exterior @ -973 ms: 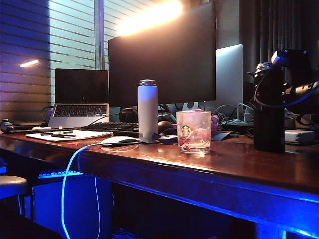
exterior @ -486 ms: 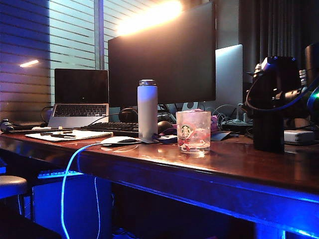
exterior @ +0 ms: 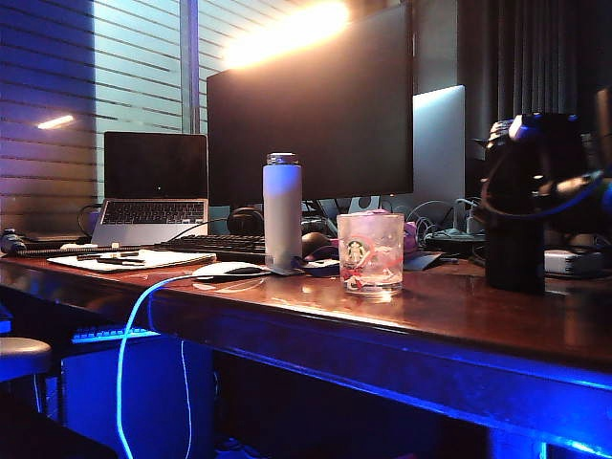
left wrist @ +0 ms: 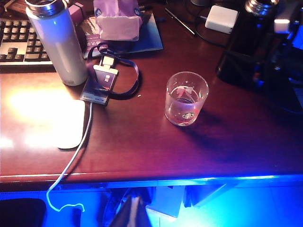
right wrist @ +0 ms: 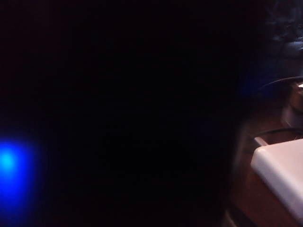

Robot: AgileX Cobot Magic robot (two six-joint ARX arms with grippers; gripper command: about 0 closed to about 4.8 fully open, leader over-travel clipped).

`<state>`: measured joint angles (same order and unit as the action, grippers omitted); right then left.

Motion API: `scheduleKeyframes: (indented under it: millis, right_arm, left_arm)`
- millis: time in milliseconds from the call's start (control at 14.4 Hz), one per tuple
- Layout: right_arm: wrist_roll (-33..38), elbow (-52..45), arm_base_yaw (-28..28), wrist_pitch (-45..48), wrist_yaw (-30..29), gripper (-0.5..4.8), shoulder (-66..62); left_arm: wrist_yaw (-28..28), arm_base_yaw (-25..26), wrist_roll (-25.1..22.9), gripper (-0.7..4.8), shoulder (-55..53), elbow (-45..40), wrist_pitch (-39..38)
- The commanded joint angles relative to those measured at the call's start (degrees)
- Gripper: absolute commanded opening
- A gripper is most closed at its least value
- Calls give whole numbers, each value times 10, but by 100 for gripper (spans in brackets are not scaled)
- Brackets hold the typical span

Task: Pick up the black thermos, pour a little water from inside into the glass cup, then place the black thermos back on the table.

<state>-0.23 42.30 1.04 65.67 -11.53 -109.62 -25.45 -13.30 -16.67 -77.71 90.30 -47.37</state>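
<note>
Arguably, at far right, the right gripper [exterior: 535, 182], jaws wide around the black thermos [exterior: 514, 253], may tip it if it closes off-center, while the left gripper stays unseen.

We see slatted window blinds [exterior: 115, 86] far left, dark curtains [exterior: 535, 48] far right — blue light glows beneath, a stool [exterior: 21, 356] near left.

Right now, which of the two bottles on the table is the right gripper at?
The black thermos, at the table's right end: the right gripper is up against it. The white bottle stands apart, left of the glass cup.
</note>
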Motion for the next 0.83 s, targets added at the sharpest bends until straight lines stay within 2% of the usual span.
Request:
scheduleKeyframes:
  millis: [69, 417, 486, 764, 834]
  right_arm:
    - [-2, 2, -2, 31, -2, 479, 4]
    - [7, 0, -1, 30, -6, 479, 4]
    - [6, 0, -1, 30, -9, 428, 4]
    - [6, -1, -1, 29, -23, 19, 4]
    - [6, -1, -1, 28, -21, 8, 4]
  left_arm:
    - [-3, -1, 2, -2, 2, 1, 7]
    - [-2, -1, 2, -2, 1, 1, 7]
    - [-3, 0, 2, -2, 2, 1, 7]
    - [-3, -1, 2, -2, 1, 1, 7]
    - [-3, -1, 2, -2, 2, 1, 7]
